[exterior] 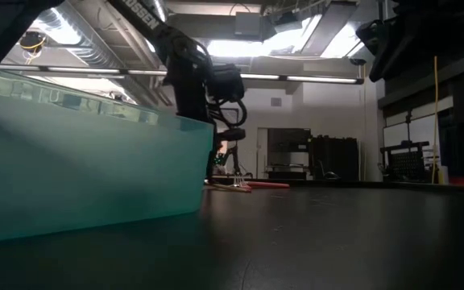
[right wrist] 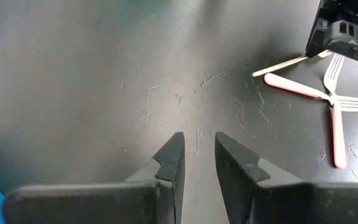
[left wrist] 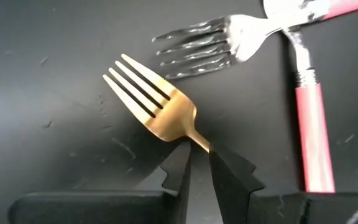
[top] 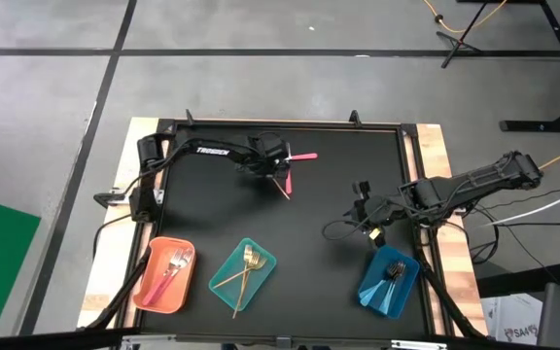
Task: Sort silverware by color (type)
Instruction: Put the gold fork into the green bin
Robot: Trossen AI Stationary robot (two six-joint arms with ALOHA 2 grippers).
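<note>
My left gripper (top: 276,171) (left wrist: 199,152) stands over the far middle of the table, shut on a gold fork (left wrist: 156,103). Just beside it lie two pink-handled forks with silver heads, crossing each other (top: 302,156) (left wrist: 311,124) (right wrist: 336,138). My right gripper (top: 362,197) (right wrist: 197,142) hovers over bare table at the right, narrowly open and holding nothing. Pink-handled pieces lie in the orange tray (top: 142,292), gold ones in the teal tray (top: 262,279), and blue-handled ones in the blue tray (top: 369,290). My left gripper pinches the gold fork at its neck (left wrist: 199,142), just behind the tines, between the two fingers. The fingers come from above, pointing down, and lie across the fork. The gold handle (right wrist: 284,64) sticks out on the other side; whether the fork is off the table I cannot tell.
The three trays sit in a row along the near edge. In the low view the teal tray's wall (exterior: 87,177) fills the left side. Cables trail on the table under the right arm (top: 343,228). The table's middle is bare black surface (top: 319,253).
</note>
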